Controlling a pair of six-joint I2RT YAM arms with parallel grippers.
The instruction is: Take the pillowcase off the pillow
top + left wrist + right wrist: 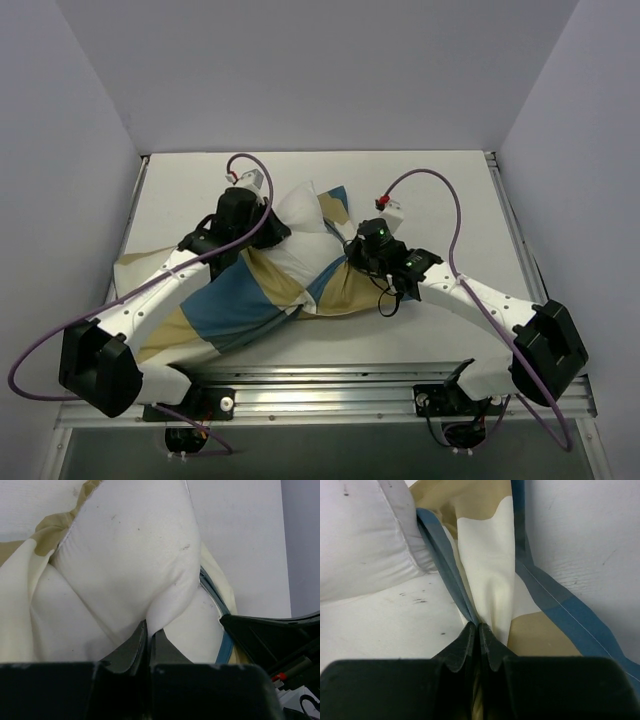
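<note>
Your pillow [300,212] lies across the middle of the worktop [440,190], most of it inside the pillowcase [235,310]. One plain white corner pokes out of the cover's open end toward the far side, between your two arms. The checked fabric spreads from there toward the near left, running under your left arm. Your left pincer [262,224] sits at that bare corner. In its wrist view, the left pincer [148,630] has its jaws drawn nearly together on a pinched fold of the white pillow [130,545], with cream and tan pillowcase [20,585] bunched to the left and a blue hem edge to the right. Your right pincer [353,246] is just beside the exposed corner on the right. In its own camera, the right pincer [479,628] is clamped tight on a gathered pleat of pillowcase [487,575]. Blue, cream and tan bands fan away from the fingertips, and the pillow [362,535] bulges at the upper left.
</note>
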